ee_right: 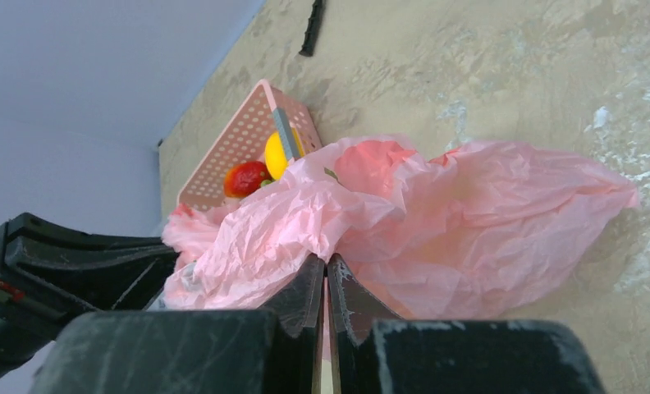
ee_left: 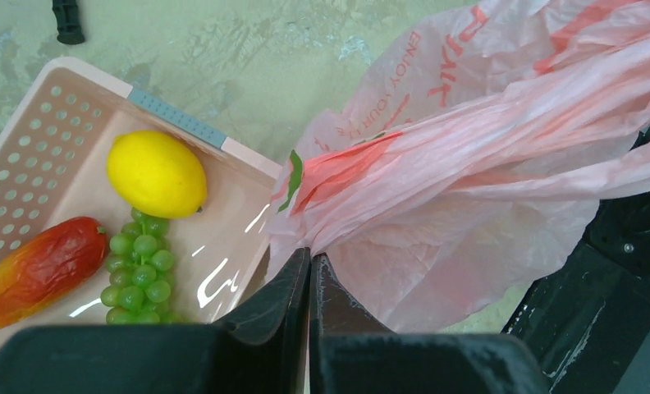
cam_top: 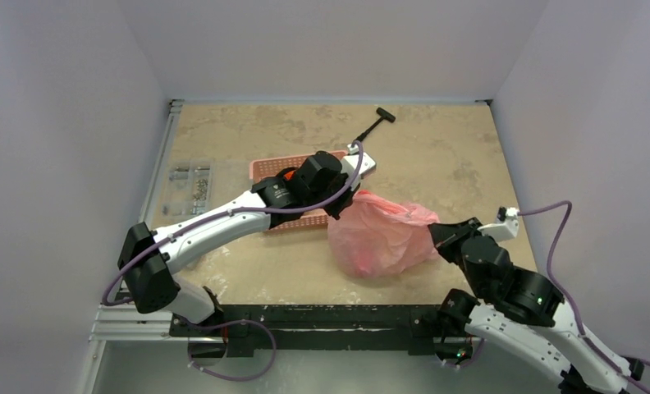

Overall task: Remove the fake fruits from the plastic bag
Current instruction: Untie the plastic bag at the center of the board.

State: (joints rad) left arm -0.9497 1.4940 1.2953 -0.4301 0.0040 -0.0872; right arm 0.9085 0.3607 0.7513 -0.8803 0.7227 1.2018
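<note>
plastic bag (cam_top: pixel 383 238) edges pinched, basket (cam_top: pixel 262 170) just beside

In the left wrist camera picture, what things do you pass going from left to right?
Red-orange fruit → yellow lemon → pink plastic bag
</note>
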